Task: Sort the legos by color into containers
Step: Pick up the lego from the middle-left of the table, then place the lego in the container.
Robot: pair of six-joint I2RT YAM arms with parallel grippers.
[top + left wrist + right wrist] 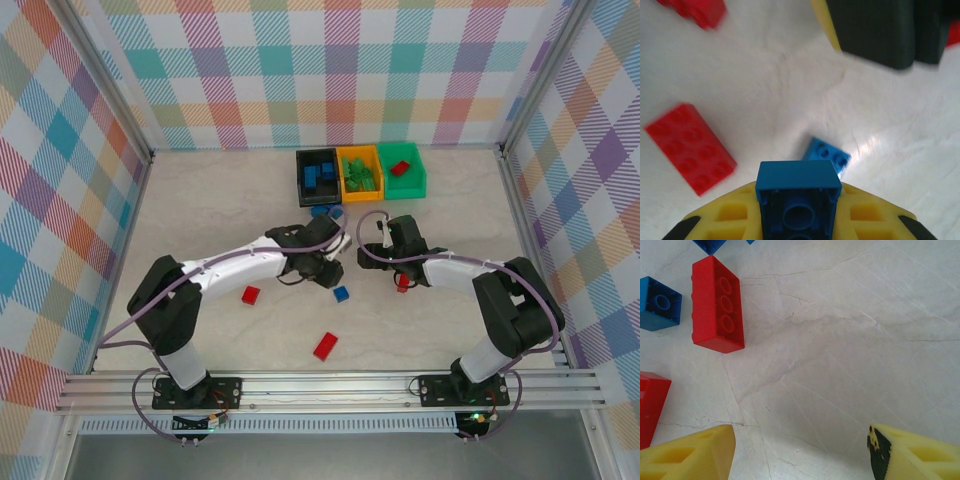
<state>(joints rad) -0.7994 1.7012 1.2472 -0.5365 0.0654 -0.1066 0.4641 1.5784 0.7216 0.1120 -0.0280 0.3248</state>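
loose red, far left: I see one red brick (250, 295) on the table beside my left forearm, well apart from the bins.
left gripper (797, 216): yellow fingers clamped on a held blue brick (796, 181), hollow underside facing the wrist cam.
just past it: a loose blue brick (341, 294) flat on the table, near the held one; a low red brick (325, 346) sits closer to the arm bases.
black bin (301, 180): leftmost of the row, blue pieces (320, 178) inside; more blue (322, 211) on the table just in front of it.
orange-yellow bin (360, 199): middle, touching both neighbours, green pieces (362, 175) inside.
green bin (416, 186): rightmost, one red piece (400, 168) inside.
right gripper (800, 452): I read the fingers as spread wide, nothing between them, bare table below.
right wrist cam: long red brick (717, 302) lying on its side, small blue brick (657, 302) just beside it, another red at the frame edge (650, 407).
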